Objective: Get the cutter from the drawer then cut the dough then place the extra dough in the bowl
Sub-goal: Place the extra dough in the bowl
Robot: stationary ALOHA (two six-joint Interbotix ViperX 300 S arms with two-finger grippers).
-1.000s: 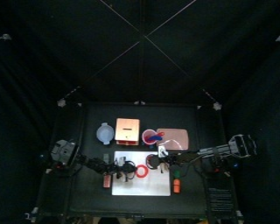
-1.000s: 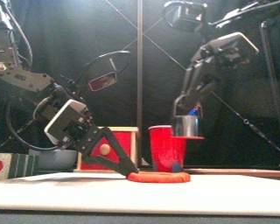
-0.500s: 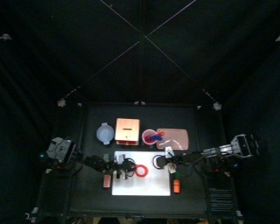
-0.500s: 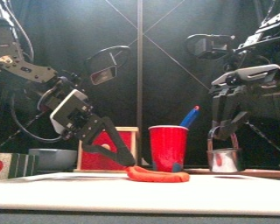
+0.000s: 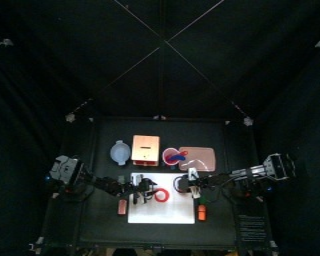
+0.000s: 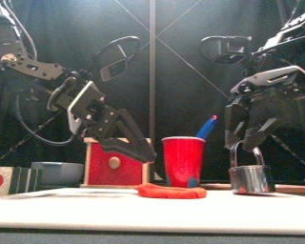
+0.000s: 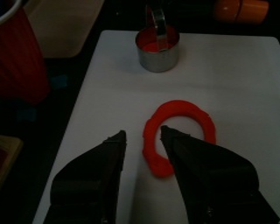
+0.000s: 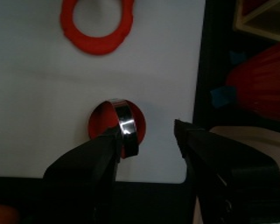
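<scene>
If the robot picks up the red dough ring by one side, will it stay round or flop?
Probably flop. The dough ring is a thin, lopsided band lying flat on the white board, so it looks soft and would likely sag from one pinch. It seems light, and being flat it should not roll. The left gripper hovers over it, open.
</scene>
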